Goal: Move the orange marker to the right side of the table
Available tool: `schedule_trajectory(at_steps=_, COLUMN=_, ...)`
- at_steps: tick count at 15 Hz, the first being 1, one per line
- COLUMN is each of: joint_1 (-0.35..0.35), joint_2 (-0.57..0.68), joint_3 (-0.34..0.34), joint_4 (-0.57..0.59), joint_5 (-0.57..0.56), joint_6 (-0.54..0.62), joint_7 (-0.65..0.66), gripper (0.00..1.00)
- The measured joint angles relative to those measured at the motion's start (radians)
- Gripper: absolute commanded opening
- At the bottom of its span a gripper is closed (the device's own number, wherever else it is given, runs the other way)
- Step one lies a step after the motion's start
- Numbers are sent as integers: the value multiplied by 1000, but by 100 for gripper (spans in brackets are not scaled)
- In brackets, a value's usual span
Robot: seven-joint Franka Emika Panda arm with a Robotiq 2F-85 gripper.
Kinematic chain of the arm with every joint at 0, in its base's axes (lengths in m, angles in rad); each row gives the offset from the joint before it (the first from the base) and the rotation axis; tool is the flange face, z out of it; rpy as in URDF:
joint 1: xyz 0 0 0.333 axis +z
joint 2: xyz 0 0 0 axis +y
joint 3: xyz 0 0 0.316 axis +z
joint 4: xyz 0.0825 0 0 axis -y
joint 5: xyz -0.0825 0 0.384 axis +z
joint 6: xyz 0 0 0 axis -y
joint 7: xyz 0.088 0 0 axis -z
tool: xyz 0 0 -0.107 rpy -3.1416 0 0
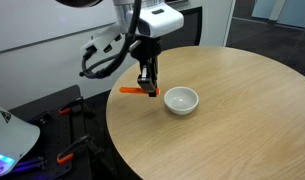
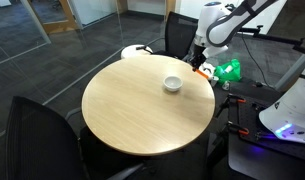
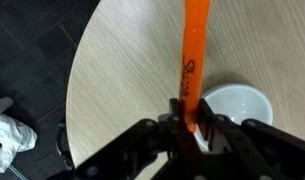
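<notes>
The arm [image 1: 160, 18] wears smooth, rounded white shells, glossy under the room light; in an exterior view its far links [image 2: 244, 11] look darker, with black at the joints. Thick black cables [image 1: 97, 58] bulge in loops off its left side, bundled loosely together. Below the last white link sits the gripper [image 1: 146, 88], all black: a blocky body narrowing downward. In the wrist view its fingers [image 3: 137, 142] are matte black angular bars, linked like short levers, with thin flat tips.
</notes>
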Motion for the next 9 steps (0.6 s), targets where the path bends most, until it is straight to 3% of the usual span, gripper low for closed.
schedule_trajectory(at_steps=5, joint_1=-13, joint_2=89, joint_3=-29, joint_4=30, joint_5=-111, joint_6=87, joint_7=183, gripper=5)
schedule_trajectory(at_steps=9, joint_1=17, joint_2=168, joint_3=-70, joint_4=62, joint_5=-200, joint_6=123, joint_7=348, gripper=5)
